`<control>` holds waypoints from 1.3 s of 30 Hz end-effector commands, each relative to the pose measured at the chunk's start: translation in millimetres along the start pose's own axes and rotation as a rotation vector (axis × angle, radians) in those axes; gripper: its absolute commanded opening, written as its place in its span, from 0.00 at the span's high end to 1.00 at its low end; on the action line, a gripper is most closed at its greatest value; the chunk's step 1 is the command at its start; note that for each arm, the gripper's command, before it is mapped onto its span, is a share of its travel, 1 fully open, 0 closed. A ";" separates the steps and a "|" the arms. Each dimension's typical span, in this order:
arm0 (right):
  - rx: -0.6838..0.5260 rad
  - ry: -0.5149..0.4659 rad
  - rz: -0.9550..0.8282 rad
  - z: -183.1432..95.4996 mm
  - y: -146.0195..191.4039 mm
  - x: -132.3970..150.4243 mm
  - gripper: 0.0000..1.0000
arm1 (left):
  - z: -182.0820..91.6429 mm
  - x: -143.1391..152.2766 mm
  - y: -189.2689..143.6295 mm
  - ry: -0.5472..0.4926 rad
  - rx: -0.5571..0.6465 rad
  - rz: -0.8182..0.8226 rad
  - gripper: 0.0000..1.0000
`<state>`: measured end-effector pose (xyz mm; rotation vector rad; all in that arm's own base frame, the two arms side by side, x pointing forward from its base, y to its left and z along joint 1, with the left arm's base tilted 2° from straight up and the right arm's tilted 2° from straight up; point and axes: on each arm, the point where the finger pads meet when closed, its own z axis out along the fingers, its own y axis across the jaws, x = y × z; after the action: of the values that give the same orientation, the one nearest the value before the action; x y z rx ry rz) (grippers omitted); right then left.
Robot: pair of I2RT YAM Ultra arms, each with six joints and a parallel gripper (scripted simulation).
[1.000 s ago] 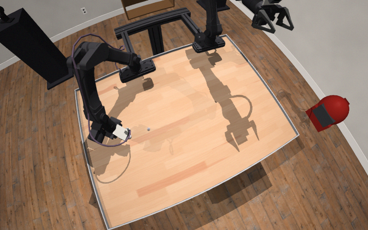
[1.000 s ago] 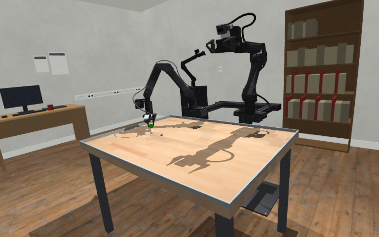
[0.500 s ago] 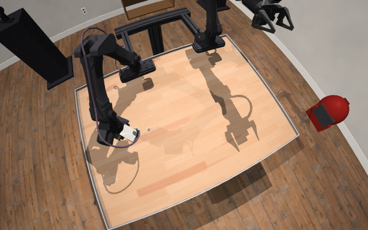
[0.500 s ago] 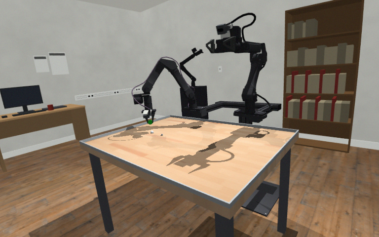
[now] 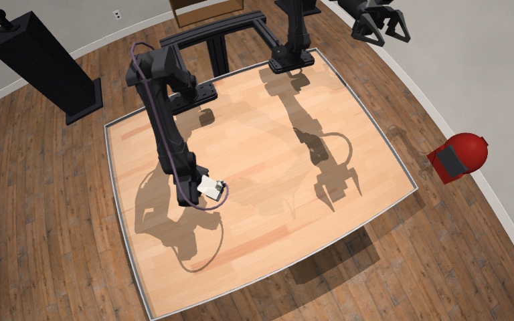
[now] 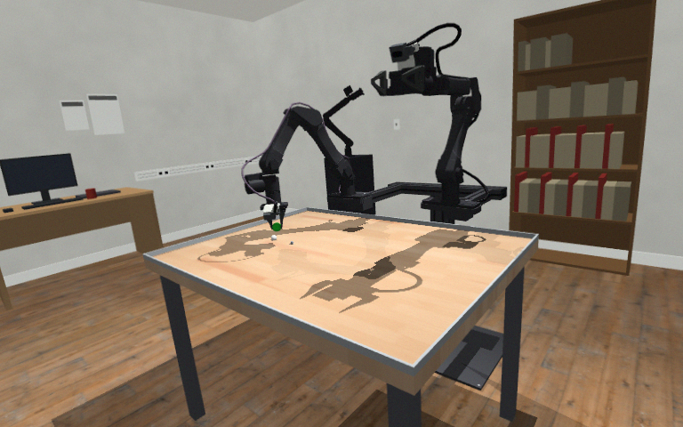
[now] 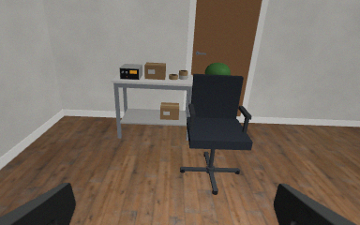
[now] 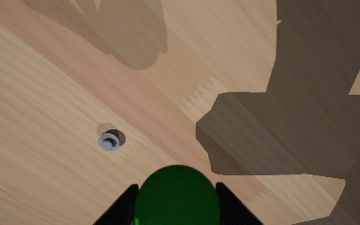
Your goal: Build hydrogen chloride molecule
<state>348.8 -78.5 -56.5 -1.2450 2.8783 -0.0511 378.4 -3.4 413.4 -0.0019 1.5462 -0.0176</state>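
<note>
My right gripper [image 6: 277,223] [image 8: 177,193] points down and is shut on the green ball, holding it above the table. The green ball [image 6: 277,227] [image 8: 177,202] fills the bottom middle of the right wrist view; its hole does not show. A small white ball [image 6: 274,237] lies on the table just below it. A grey peg [image 6: 291,243] [image 8: 109,142] stands on end on the wood, apart from both balls. In the top view the right arm hides these parts. My left gripper [image 5: 395,42] [image 6: 390,83] [image 7: 174,193] is raised high, open and empty.
The table [image 5: 247,254] [image 6: 302,317] has a low raised grey rim [image 5: 276,267] [image 6: 282,307]. Both arm bases stand along one edge. The left wrist view faces a chair [image 7: 217,133] and a shelf table [image 7: 154,86], away from the parts.
</note>
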 end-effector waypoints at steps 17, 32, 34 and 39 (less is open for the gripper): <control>0.029 -0.037 0.047 2.4 69.5 -113.0 1.00 | -12.0 -33.6 -5.0 -0.081 0.015 0.006 0.00; 0.018 -0.042 0.045 12.2 154.1 -167.7 1.00 | -12.0 -33.6 -5.0 -0.081 0.015 0.006 0.00; 0.018 -0.046 0.046 11.9 167.8 -174.8 1.00 | -12.0 -33.6 -5.0 -0.081 0.015 0.006 0.00; 0.014 -0.043 0.047 16.2 197.2 -184.5 1.00 | -12.0 -33.6 -5.0 -0.081 0.015 0.006 0.00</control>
<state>318.7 174.1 -88.9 -1.2691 2.8776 -0.0430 378.4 -3.4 413.4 -0.0019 1.5462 -0.0176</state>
